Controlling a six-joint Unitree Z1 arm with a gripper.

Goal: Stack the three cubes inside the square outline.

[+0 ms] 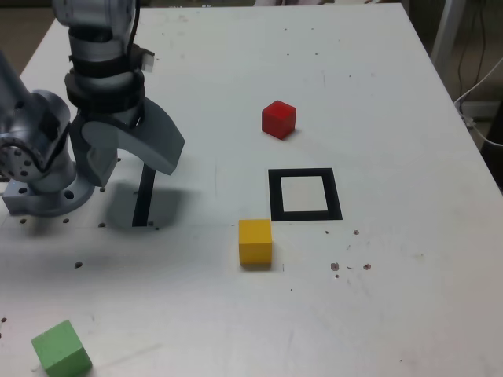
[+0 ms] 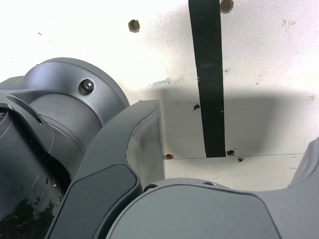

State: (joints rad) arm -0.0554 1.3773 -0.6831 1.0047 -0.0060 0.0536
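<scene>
Pincer (image 1: 134, 161) jaws apart, matte red cube (image 1: 278, 119), yellow cube (image 1: 255, 242), green cube (image 1: 61, 348)

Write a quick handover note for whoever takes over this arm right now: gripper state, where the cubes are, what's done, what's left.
Gripper: holds nothing, parked over the thin black strip near the arm's base; wide open.
Red cube: beyond the square outline.
Yellow cube: just outside its near corner.
Green cube: by the table's near edge, exterior view's left.
Done: nothing; outline empty.
Left: stack all three.

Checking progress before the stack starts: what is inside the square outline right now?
Inside the square outline only its pale centre shows, fully uncovered. The red cube, yellow cube and green cube all sit outside it.
</scene>
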